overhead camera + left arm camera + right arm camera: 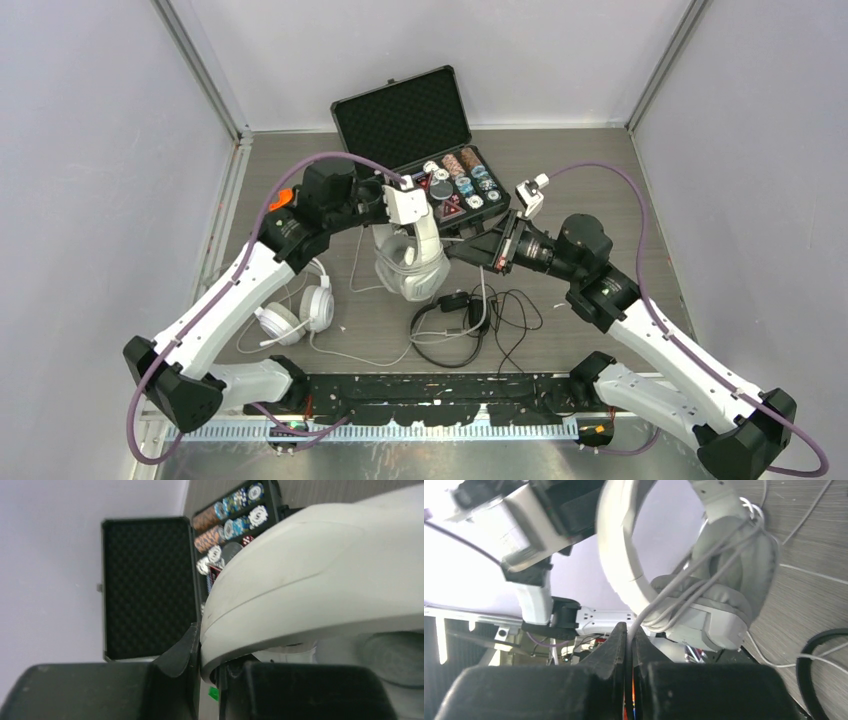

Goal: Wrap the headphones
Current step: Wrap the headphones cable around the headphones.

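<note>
The bulky white-grey headphones [412, 272] hang above the table, their cord wound several times round the ear cups [724, 575]. My left gripper [418, 212] is shut on the headband [310, 580], which fills the left wrist view between the fingers [182, 650]. My right gripper [463, 250], just right of the cups, is shut on the white cord [634, 625] leading off the wrapped bundle. A slim black pair [450, 322] lies on the table below with its cord loose. A white round-cup pair [297, 314] lies under the left arm, cord spread out.
An open black case [405, 115] with poker chips [462, 180] stands behind the held headphones. Loose black cord [515, 318] trails right of the black pair. Grey walls close in the table on the left, right and back.
</note>
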`<state>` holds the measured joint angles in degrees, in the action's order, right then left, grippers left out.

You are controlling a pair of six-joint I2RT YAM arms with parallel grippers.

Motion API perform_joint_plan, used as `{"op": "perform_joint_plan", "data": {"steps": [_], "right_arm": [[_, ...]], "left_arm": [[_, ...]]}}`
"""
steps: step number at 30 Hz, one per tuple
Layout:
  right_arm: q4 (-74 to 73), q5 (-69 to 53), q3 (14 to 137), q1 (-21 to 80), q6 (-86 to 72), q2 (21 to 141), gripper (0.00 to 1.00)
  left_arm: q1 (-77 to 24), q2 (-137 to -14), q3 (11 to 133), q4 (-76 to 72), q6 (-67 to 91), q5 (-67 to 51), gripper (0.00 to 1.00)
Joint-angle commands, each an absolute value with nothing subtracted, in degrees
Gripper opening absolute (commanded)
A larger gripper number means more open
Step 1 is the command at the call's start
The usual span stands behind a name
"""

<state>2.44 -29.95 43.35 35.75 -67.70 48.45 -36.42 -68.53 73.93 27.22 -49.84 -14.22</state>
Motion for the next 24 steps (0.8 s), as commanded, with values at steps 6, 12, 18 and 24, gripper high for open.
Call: {"op": "perform_joint_plan", "data": {"steps": [6,12,18,24], "right_arm": [[14.77,-34.20,45.01,35.67,-68.48,46.61,0.00],[17.71,-37.02,44.70,35.72,-70.01,49.98,0.07],[20.96,-38.51,46.08,35.73,-71.44,53.23,0.13],[20.61,-37.58,46.19,35.97,-70.26,54.34,0.18]], "left_arm": [[-34.51,-69.13,74.27,28.07,-43.23,-3.70,0.00],[-34.47,-69.96,76.19,28.99,-33.32,2.47,0.00],[-34.54,-69.45,76.08,31.28,-24.17,9.00,0.00],[-34.60,-68.52,78.18,34.97,-13.45,14.31,0.00]]}}
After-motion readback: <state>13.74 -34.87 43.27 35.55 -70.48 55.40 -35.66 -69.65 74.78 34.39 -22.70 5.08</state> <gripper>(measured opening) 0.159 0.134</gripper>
